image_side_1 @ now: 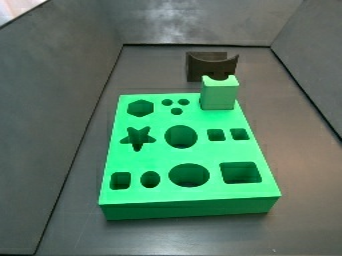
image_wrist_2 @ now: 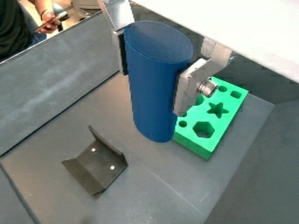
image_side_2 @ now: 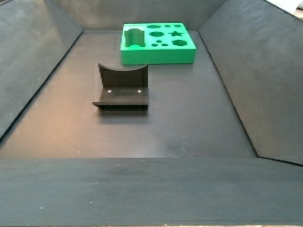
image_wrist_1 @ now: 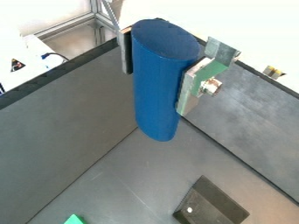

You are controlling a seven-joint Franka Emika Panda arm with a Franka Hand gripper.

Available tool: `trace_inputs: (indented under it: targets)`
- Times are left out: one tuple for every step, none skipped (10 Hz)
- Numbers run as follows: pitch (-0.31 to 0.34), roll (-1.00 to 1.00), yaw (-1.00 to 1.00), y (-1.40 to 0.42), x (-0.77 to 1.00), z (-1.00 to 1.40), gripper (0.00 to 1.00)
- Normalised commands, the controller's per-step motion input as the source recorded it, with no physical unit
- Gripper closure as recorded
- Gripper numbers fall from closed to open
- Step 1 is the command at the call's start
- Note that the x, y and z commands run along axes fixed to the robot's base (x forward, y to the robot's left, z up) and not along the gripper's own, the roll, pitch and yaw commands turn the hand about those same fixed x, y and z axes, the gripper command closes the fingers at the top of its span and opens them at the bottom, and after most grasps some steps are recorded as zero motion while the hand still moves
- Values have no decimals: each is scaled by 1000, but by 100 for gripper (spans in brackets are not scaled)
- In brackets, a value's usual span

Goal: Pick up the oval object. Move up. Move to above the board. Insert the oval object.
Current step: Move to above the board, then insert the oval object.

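Oval object [image_wrist_2: 158,83] clamped in hand [image_wrist_2: 155,74] | raised, seemingly clear of floor | board [image_wrist_2: 212,115] beside

Gripper [image_wrist_1: 158,66] visible only in both wrist views, raised off the floor, silver fingers [image_wrist_2: 191,86] clamped on opposite sides of the upright oval object [image_wrist_2: 156,83].

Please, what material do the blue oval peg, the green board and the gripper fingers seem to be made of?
The oval object, held in the gripper above the floor, looks like matte plastic: even blue, no grain or glare. The board looks like painted wood or plastic: flat bright green, clean-cut holes. The fingers seem bare metal, silver and faintly shiny.
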Motion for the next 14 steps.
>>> trace_inputs:
  targets:
    - [575, -15, 67, -1000, 283, -214, 100]
    - [537, 5, 66, -1000, 303, -208, 100]
    - [380, -52, 14, -1000, 327, -200, 100]
    - [291, -29, 20, -1000, 321, -203, 100]
    - [168, 8, 20, -1000, 317, -185, 100]
    - [133, -11, 20, -1000, 328, -182, 100]
    - [106, 2, 10, -1000, 363, -181, 100]
    - [95, 2, 14, -1000, 387, -175, 100]
    - [74, 14, 11, -617, 270, -103, 100]
    - [58, 23, 12, -369, 174, -47, 100]
    - [47, 32, 11, -222, 102, -14, 100]
    - [0, 0, -14, 0, -43, 0, 100]
    - [-139, 57, 0, -266, -103, -306, 100]
    - [-229, 269, 189, -629, -237, -586, 100]
